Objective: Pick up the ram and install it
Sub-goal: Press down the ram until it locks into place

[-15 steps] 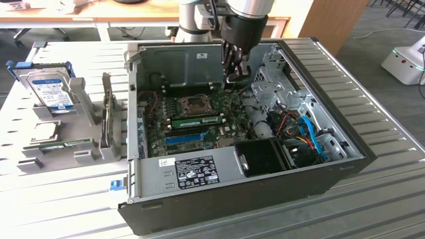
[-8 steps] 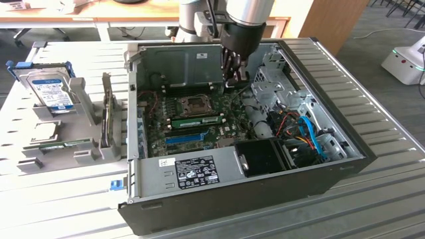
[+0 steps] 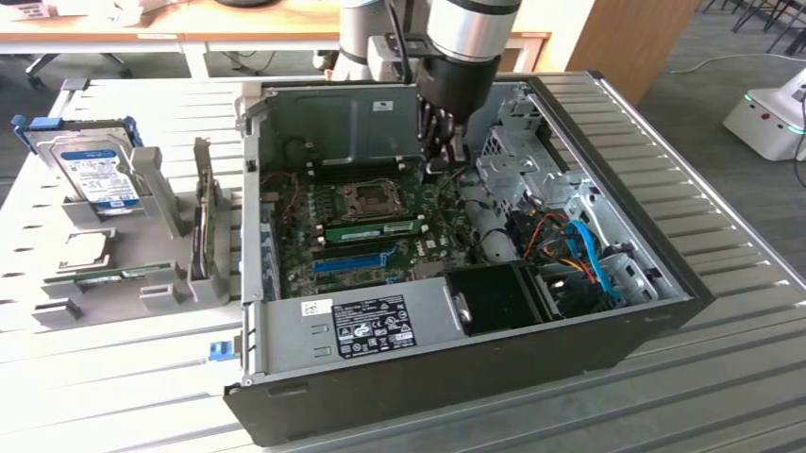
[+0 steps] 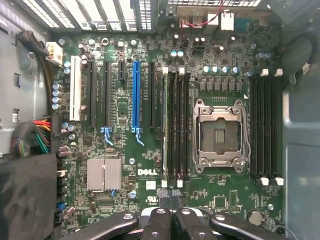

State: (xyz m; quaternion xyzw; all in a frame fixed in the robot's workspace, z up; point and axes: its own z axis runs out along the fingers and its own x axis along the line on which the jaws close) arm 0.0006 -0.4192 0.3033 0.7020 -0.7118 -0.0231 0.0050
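Note:
A ram stick (image 3: 376, 229) sits in a motherboard slot beside the CPU socket (image 3: 373, 196), inside the open computer case (image 3: 377, 377). In the wrist view it appears edge-on as a thin pale line (image 4: 165, 125) in the slot nearest the long blue slot (image 4: 135, 95). My gripper (image 3: 441, 162) hangs over the board, further back in the case than the stick and apart from it. Its fingers (image 4: 161, 212) are pressed together, shut, with nothing between them, and they sit over the near ends of the memory slots.
At the exterior view's left a grey holder (image 3: 151, 283) carries a hard drive with a blue label (image 3: 94, 175), an upright card (image 3: 202, 222) and a thin green board (image 3: 120, 276). The case walls, drive cage (image 3: 523, 156), cables (image 3: 573, 255) and black fan (image 3: 504, 297) crowd the exterior view's right.

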